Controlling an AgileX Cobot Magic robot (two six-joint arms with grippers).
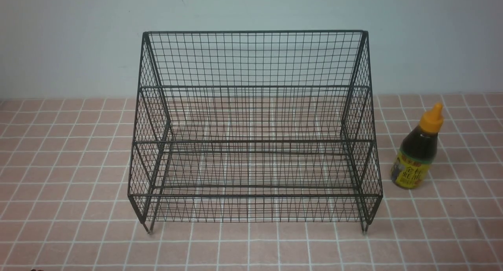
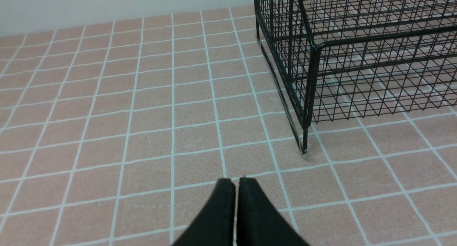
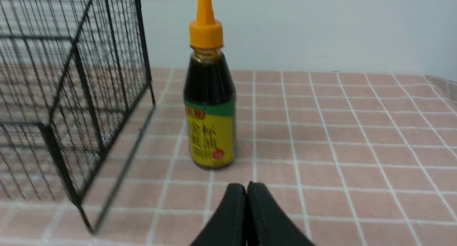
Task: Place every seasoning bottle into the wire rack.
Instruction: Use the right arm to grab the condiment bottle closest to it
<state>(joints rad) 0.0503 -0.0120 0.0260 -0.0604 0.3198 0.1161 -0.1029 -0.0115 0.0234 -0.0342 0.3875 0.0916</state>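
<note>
While both your hands, left (image 2: 237,183) and right (image 3: 247,189), are clenched on nothing, your seasoning bottle (image 1: 417,151) stands upright on the counter (image 1: 251,249), right of the wire rack (image 1: 255,141): dark contents, orange nozzle cap, yellow label with green top band.

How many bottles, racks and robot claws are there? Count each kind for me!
Seasoning bottle: 1
Black wire rack: 1
Robot claws, left claw and right claw: 2
Total: 4
</note>
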